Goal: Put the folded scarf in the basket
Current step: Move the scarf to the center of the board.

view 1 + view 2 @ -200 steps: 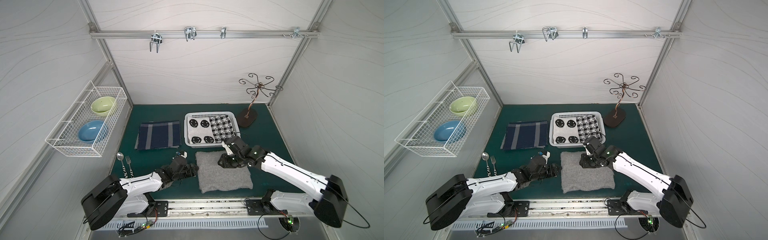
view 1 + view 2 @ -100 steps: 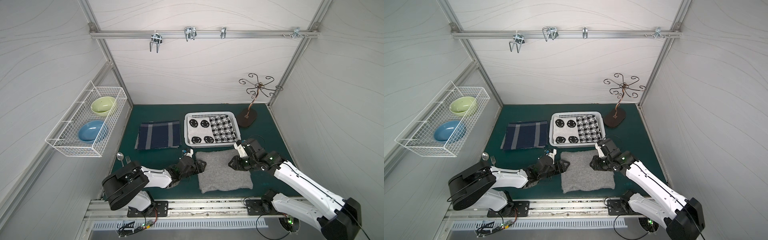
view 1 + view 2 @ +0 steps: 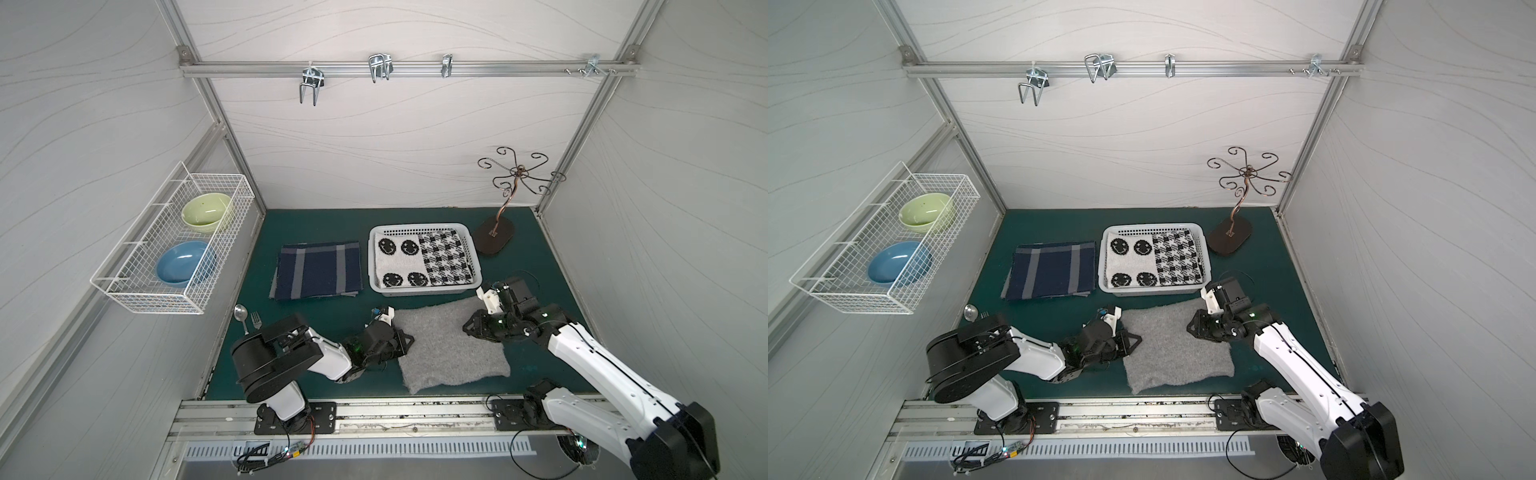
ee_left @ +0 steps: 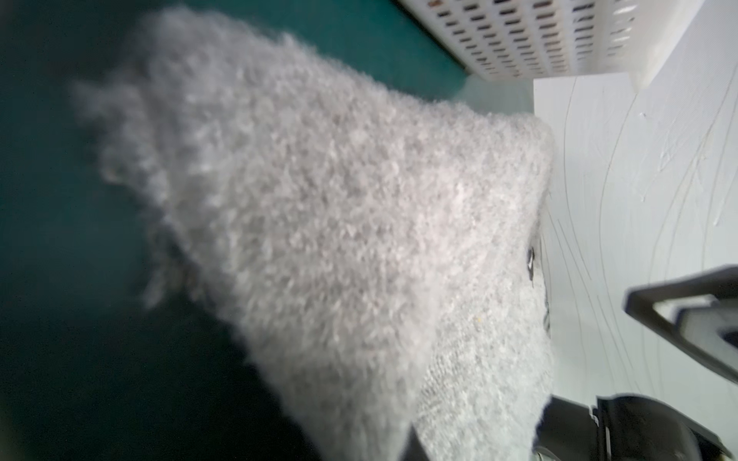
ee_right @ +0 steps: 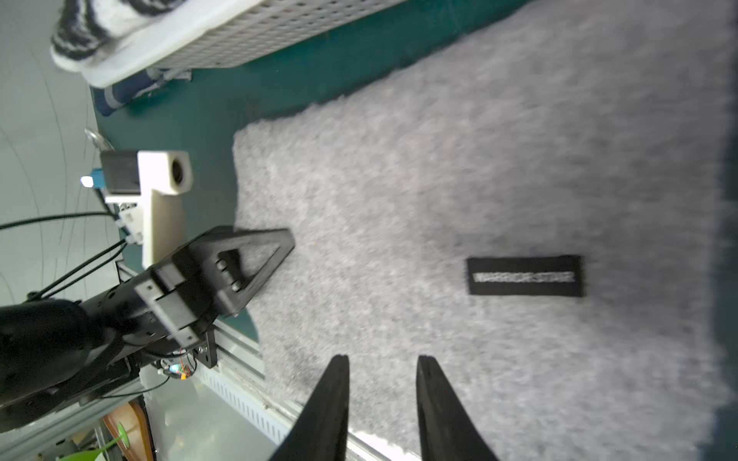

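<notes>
Left gripper (image 3: 406, 340): closed on the grey scarf (image 3: 451, 357) at its left edge.
Right gripper (image 5: 381, 359): narrowly parted, empty, over the grey scarf.
Basket (image 3: 428, 290): near the grey scarf, on the tabletop (image 3: 532, 266).

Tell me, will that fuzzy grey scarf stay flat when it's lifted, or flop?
Probably flop: the scarf is soft knit, and in the left wrist view it bends in a fold by the left pincer. It is likely light for its size, being thin and lying flat. Its fuzzy pile should grip rather than slip.
</notes>
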Action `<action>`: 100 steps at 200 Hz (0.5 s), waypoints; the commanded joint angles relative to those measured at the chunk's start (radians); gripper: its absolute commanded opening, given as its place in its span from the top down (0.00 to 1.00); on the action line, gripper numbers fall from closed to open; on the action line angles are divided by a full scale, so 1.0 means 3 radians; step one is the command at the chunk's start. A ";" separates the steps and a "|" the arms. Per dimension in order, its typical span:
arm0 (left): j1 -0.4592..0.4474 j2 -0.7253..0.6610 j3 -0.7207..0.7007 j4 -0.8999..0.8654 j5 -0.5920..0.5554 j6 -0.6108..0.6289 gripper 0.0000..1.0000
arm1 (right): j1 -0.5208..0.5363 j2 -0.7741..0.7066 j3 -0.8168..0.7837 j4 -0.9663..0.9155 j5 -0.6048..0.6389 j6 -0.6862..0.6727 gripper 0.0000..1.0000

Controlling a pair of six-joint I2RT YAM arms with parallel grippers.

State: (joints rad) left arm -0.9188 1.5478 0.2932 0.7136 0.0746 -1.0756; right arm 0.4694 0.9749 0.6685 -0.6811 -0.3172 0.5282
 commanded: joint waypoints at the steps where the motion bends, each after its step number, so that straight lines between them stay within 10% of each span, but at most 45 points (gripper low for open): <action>1: 0.0363 -0.0456 -0.0220 -0.0899 0.0269 0.0258 1.00 | -0.0127 0.0080 -0.0041 0.0152 -0.0174 -0.0136 0.62; 31: 0.0858 -0.1149 -0.0305 -0.1780 0.0501 0.0558 1.00 | -0.0381 0.0319 -0.0211 0.0508 -0.0600 -0.0228 0.56; 100: 0.0967 -0.1245 -0.0309 -0.1919 0.0503 0.0606 0.54 | -0.0470 0.0620 -0.0488 0.1011 -0.0988 -0.0415 0.24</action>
State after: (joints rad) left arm -0.6327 1.1545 0.2321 0.2100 0.2249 -0.8970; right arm 0.3279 1.1374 0.5205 -0.4294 -0.5842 0.4557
